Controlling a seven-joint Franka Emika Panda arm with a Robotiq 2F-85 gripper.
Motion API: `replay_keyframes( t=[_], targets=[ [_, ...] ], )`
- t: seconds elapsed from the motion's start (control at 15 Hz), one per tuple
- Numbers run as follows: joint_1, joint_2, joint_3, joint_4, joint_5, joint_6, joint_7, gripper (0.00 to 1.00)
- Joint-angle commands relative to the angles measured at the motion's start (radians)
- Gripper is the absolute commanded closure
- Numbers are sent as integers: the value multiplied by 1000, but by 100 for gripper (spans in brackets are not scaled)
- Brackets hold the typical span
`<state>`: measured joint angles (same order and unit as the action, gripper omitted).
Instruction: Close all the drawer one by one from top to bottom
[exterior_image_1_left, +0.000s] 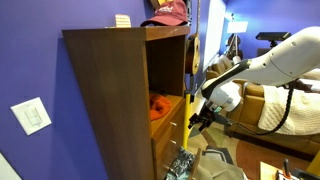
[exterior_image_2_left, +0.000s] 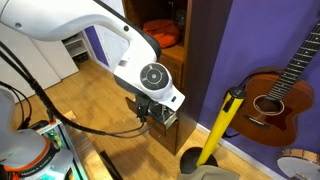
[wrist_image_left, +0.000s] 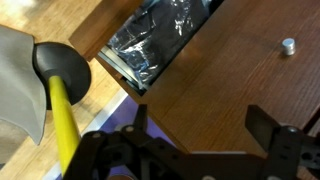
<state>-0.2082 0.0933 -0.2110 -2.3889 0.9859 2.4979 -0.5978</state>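
Observation:
The dark-brown cabinet (exterior_image_1_left: 110, 90) holds the stacked drawers (exterior_image_1_left: 173, 130) below its open shelf. In the wrist view a flat brown drawer front (wrist_image_left: 215, 85) with a small silver knob (wrist_image_left: 287, 45) fills the frame. Beside it an open drawer (wrist_image_left: 160, 42) shows crinkled shiny plastic inside. My gripper (wrist_image_left: 203, 128) is open and empty, with both fingers close over the drawer front. In the second exterior view the gripper (exterior_image_1_left: 200, 118) (exterior_image_2_left: 155, 110) is right at the drawers (exterior_image_2_left: 172, 117), which the arm partly hides.
A yellow-handled tool (wrist_image_left: 60, 110) (exterior_image_2_left: 218, 128) leans next to the cabinet's base. A guitar (exterior_image_2_left: 275, 95) rests against the purple wall. An orange item (exterior_image_1_left: 157, 105) lies in the open shelf, with a hat (exterior_image_1_left: 168, 12) on top. A brown couch (exterior_image_1_left: 270, 110) stands behind the arm.

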Motion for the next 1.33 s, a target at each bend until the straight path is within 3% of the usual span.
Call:
replay_keyframes(
  t=[0.0, 0.27, 0.47, 0.73, 1.0, 1.07, 1.27],
  targets=[
    [-37, -80, -38, -31, -233, -117, 140, 0],
    [-80, -162, -84, -22, -488, -305, 267, 0],
    [-108, -233, -116, -14, -632, -477, 288, 0],
    [-122, -313, -148, -34, -684, -611, 251, 0],
    [-118, -329, -150, -95, -685, -548, 264, 0],
    [-112, -307, -155, -42, -673, -593, 257, 0],
    [-111, -308, -155, -70, -673, -570, 257, 0]
  ],
)
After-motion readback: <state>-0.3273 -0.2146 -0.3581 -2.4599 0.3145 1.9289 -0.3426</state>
